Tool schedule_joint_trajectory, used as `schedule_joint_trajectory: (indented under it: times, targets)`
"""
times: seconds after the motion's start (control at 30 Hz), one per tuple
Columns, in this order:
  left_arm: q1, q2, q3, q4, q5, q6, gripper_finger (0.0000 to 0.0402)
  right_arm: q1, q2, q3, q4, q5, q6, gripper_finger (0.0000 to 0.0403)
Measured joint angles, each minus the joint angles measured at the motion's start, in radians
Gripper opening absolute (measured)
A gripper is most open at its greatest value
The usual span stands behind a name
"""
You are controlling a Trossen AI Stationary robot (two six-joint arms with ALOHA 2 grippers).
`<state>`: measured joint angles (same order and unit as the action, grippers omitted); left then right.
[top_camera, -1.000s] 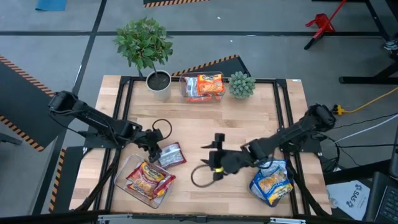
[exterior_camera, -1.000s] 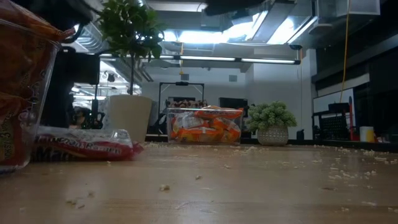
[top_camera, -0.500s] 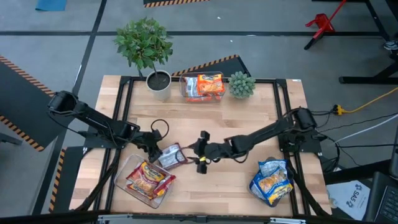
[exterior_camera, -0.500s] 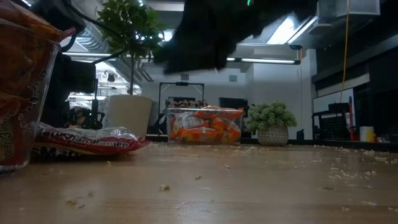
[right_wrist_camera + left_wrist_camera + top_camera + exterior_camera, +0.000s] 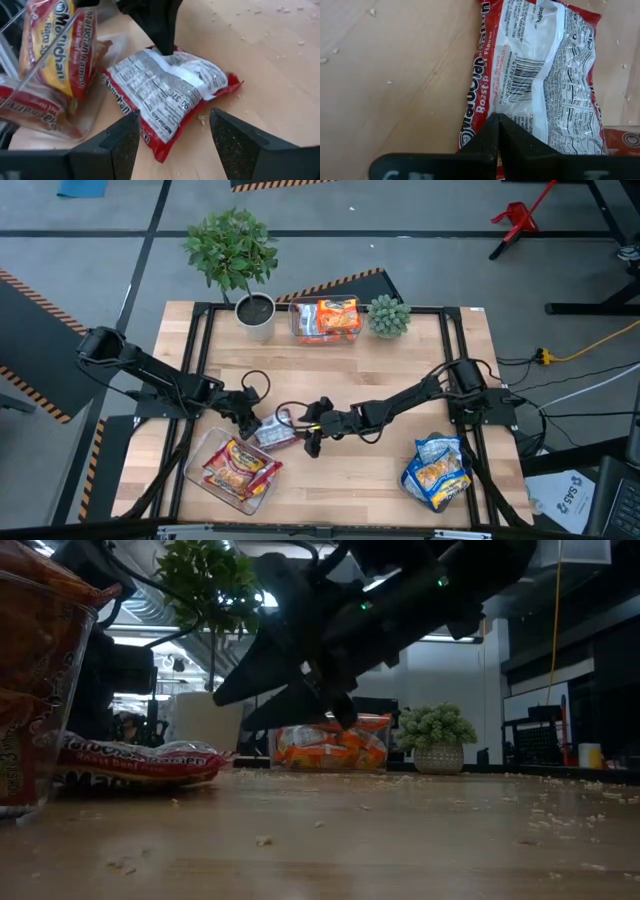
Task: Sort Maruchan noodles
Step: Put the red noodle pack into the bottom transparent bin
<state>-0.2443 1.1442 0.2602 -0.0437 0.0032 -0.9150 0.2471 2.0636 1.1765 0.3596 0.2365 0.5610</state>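
A red Maruchan packet (image 5: 272, 431) lies white back up on the wood, just right of a clear tub (image 5: 200, 480) that holds more red and orange packets. My left gripper (image 5: 252, 418) is shut, its tips on this packet (image 5: 540, 75). My right gripper (image 5: 310, 436) reaches in from the table's right. It hangs open well above the table, its two fingers (image 5: 125, 140) spread on either side of the packet's near corner (image 5: 162, 152) without touching it. In the low view the right gripper (image 5: 245, 700) is above the table, right of the packet (image 5: 140, 762). My left gripper has its shut fingertips (image 5: 497, 120) on the packet's white back film (image 5: 172, 57), close to one end. The fingers come slanting down from the table's left. The film puckers beside the tips. The packet rests on the table.
A clear tub (image 5: 298, 330) of orange and blue packets stands at the far edge between a white potted plant (image 5: 255, 315) and a small green plant (image 5: 388, 315). A heap of blue-and-white packets (image 5: 437, 472) lies near the right front corner. Bare wood lies between them.
My right gripper has swept from the middle of the table's near part toward the left and down toward the red packet, rolling as it went, and has stayed open. My left gripper has sunk a little. The packet has shifted slightly under it.
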Motion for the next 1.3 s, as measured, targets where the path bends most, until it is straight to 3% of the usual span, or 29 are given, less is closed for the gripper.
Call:
schedule_joint_trajectory:
  times: [0.37,1.1,1.3]
  targets:
    - [0.005,0.001,-0.02,0.054,-0.008,-0.021,0.0,-0.014,0.017,0.002,-0.05,0.069,0.076,0.0223]
    - [0.035,0.002,-0.021,0.096,-0.046,-0.017,0.0,-0.02,0.178,0.154,-0.019,-0.02,0.161,0.0222]
    - [0.035,0.002,-0.021,0.101,-0.064,-0.008,0.0,-0.02,0.18,0.164,-0.051,-0.024,0.161,0.0167]
